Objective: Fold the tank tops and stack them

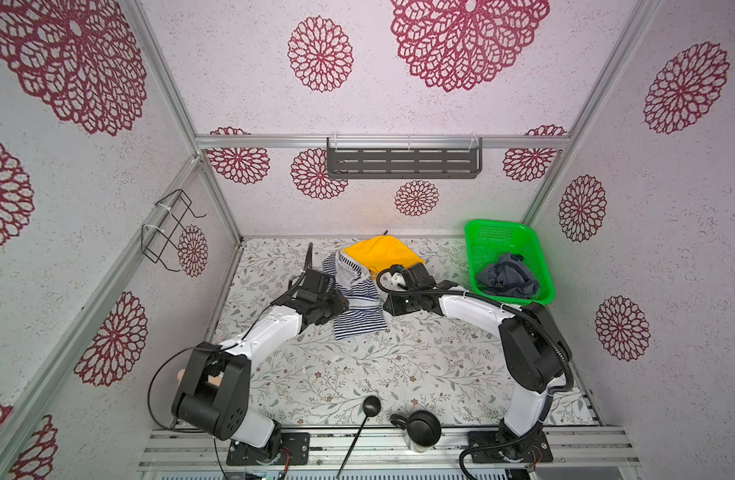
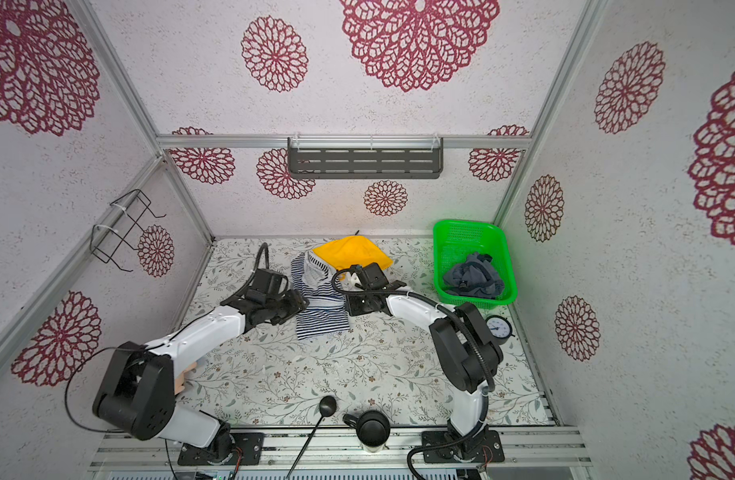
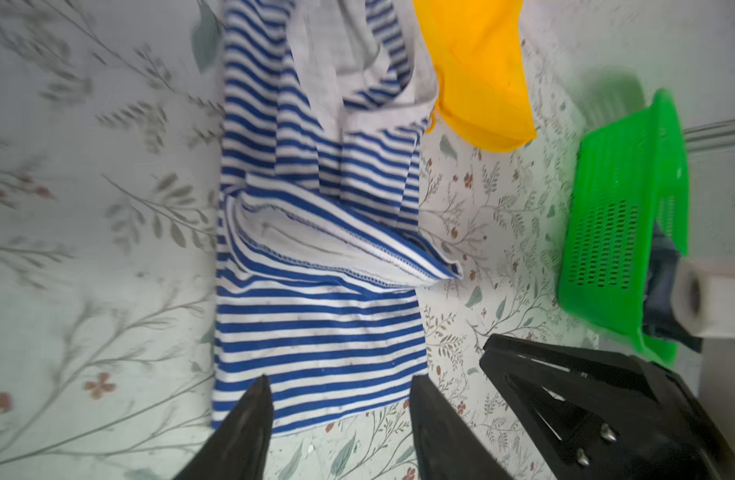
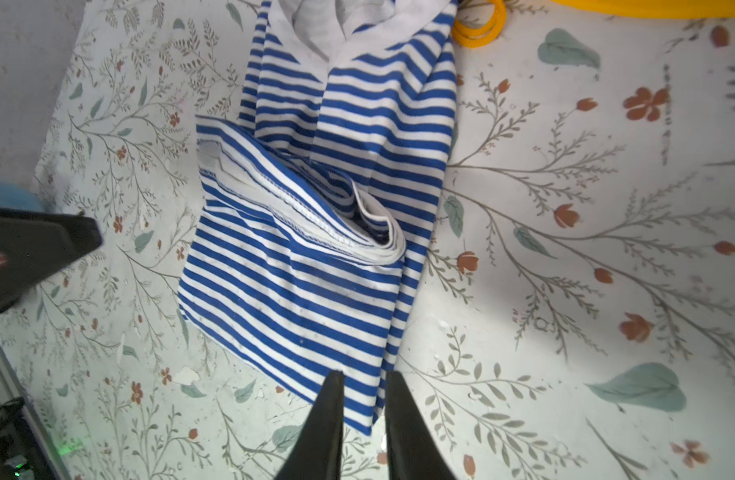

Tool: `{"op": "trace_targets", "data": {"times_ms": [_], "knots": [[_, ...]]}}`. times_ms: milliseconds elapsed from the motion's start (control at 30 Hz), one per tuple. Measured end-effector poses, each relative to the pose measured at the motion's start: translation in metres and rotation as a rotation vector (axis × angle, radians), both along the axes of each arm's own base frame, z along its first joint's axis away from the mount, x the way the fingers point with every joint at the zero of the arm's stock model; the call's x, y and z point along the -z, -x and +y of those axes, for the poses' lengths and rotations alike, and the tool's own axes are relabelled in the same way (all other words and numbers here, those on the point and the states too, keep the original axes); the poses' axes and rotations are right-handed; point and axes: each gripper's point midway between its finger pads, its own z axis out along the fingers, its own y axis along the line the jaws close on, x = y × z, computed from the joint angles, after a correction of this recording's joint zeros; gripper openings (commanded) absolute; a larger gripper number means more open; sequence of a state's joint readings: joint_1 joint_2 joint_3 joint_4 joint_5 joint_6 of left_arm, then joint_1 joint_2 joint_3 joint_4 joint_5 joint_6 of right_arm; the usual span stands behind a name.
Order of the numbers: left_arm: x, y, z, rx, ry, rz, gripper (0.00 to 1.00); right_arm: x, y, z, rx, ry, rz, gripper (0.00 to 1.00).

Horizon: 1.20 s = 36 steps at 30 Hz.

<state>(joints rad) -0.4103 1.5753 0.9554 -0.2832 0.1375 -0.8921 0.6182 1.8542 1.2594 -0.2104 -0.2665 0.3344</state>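
On mat (image 4: 565, 299), rumpled striped tank top (image 4: 299, 291); L pincer (image 3: 340, 379) spread, R pincer (image 4: 365, 374) barely parted.

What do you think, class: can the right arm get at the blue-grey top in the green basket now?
Probably yes: the blue-grey top lies uncovered in the open green basket, close beside the right arm, with nothing standing between them.

both top views: overhead, whole table (image 1: 357, 374) | wrist views: close, sharing striped tank top (image 3: 315, 332)
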Motion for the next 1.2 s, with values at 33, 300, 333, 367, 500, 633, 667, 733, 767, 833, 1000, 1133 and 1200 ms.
{"op": "trace_targets", "data": {"times_ms": [33,300,333,367,500,633,667,733,767,833,1000,1133,1200], "knots": [[0.011,0.001,-0.007,0.012,-0.002,0.024,0.55,0.006,0.0,0.002,-0.002,0.0,0.005,0.19],[0.058,0.004,-0.016,0.018,-0.029,0.117,0.54,0.034,-0.001,0.014,0.0,-0.021,0.038,0.17],[0.06,0.004,-0.017,0.017,-0.028,0.119,0.54,0.037,0.001,0.014,0.002,-0.022,0.043,0.17],[0.061,0.006,-0.017,0.016,-0.027,0.121,0.54,0.04,0.004,0.014,0.004,-0.02,0.051,0.17],[0.067,0.017,-0.022,0.026,-0.021,0.121,0.54,0.059,0.022,0.011,0.005,-0.006,0.092,0.16],[0.066,0.038,-0.033,0.042,-0.009,0.121,0.54,0.059,0.038,0.009,0.005,-0.018,0.092,0.15],[0.066,0.046,-0.035,0.044,-0.006,0.126,0.54,0.059,0.046,0.008,0.003,-0.018,0.099,0.16],[0.065,0.068,-0.041,0.063,0.0,0.145,0.54,0.059,0.063,0.004,-0.002,-0.016,0.115,0.15],[0.065,0.08,-0.044,0.073,0.002,0.16,0.54,0.06,0.076,0.001,-0.007,-0.011,0.131,0.15],[0.065,0.104,-0.046,0.091,0.003,0.189,0.54,0.059,0.097,-0.006,-0.014,-0.006,0.158,0.15],[0.047,0.132,-0.019,0.068,-0.019,0.213,0.56,0.04,0.121,-0.017,-0.031,0.008,0.176,0.28],[0.005,0.103,0.009,-0.004,0.022,0.105,0.65,0.011,0.098,-0.01,-0.06,-0.005,0.1,0.41],[-0.016,0.084,0.018,-0.019,0.027,0.034,0.71,-0.002,0.079,-0.004,-0.081,-0.014,0.047,0.47]]}}
